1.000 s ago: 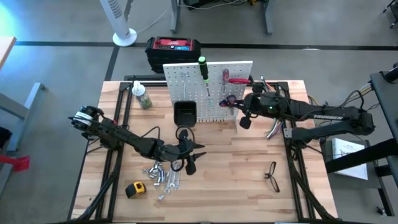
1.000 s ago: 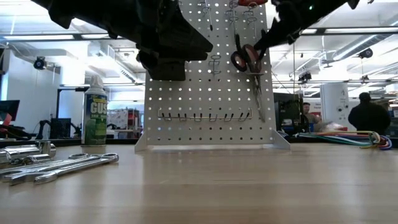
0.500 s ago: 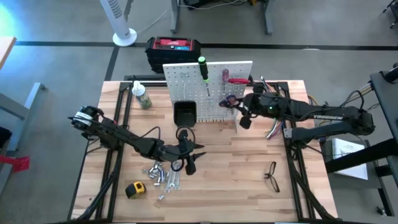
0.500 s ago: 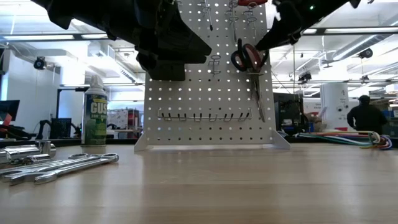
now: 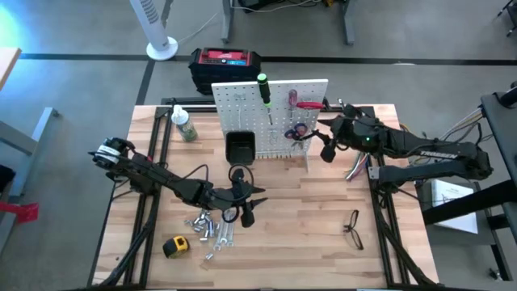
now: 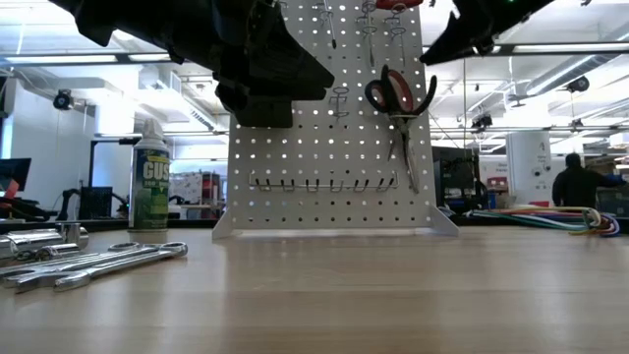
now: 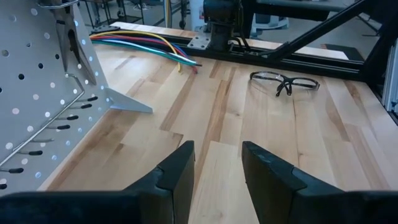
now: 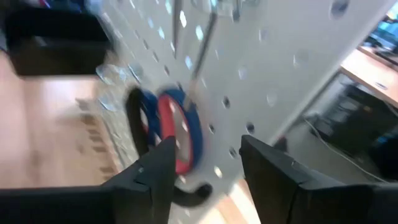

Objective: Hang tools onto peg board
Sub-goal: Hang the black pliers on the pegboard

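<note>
The white peg board (image 5: 271, 113) stands upright at the table's far middle. On it hang a green screwdriver (image 5: 264, 89), a red screwdriver (image 5: 305, 104) and the red-handled scissors (image 6: 398, 98). The scissors' handles loop over a hook and their blades point down. My right gripper (image 5: 325, 147) is open just right of the scissors, clear of them; the right wrist view shows the handles (image 8: 177, 134) beyond its fingers. My left gripper (image 5: 242, 206) hovers open over the table's middle with nothing between its fingers (image 7: 180, 171). Wrenches (image 5: 212, 229), a yellow tape measure (image 5: 175, 246) and glasses (image 5: 352, 228) lie on the table.
A black bin (image 5: 240, 146) sits on the board's front. A green-labelled bottle (image 5: 185, 125) stands at the far left, a red-and-black box (image 5: 226, 65) behind the table. Coloured cables (image 7: 143, 46) lie near the right arm's base. Bare wood lies between the wrenches and the glasses.
My right gripper has opened, let go of the scissors' handles and drawn back toward the table's right edge, rising slightly. The scissors stay on their hook and their handles have sprung apart.
</note>
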Robot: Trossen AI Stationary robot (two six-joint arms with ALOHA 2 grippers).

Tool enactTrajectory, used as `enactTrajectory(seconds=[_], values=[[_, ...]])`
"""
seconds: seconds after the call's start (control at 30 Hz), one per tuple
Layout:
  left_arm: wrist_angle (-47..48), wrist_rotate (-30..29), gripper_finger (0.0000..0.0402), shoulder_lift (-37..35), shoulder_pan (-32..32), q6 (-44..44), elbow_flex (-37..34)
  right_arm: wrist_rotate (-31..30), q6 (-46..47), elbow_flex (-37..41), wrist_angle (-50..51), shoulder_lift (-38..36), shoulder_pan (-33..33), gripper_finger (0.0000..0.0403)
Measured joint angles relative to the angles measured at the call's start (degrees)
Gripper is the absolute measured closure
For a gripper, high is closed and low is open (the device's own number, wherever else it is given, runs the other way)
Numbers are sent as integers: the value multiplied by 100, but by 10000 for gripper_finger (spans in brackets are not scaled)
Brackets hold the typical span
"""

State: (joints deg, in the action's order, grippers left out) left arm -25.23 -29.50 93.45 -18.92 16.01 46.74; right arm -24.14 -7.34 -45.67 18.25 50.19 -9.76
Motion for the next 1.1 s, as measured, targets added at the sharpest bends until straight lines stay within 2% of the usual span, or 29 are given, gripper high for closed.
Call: enactTrajectory(seconds=[0.13, 0.5, 0.63, 0.73, 0.97, 1.1], values=[[3, 0, 278, 0, -3, 45, -2, -424, 109, 9, 374, 8, -2, 262], [133, 0, 278, 0, -11, 105, -4, -455, 522, 13, 767, -592, -2, 337], [133, -10, 278, 0, -11, 104, -4, -455, 996, 25, 1363, -490, -2, 374], [138, -136, 278, 0, -11, 102, -2, -455, 1133, 109, 1446, -300, -2, 398], [136, -151, 278, 0, -11, 102, 17, -431, 796, 125, 328, 327, -2, 400], [138, -151, 278, 0, -11, 105, 17, -96, 578, 125, -233, 735, -5, 401]])
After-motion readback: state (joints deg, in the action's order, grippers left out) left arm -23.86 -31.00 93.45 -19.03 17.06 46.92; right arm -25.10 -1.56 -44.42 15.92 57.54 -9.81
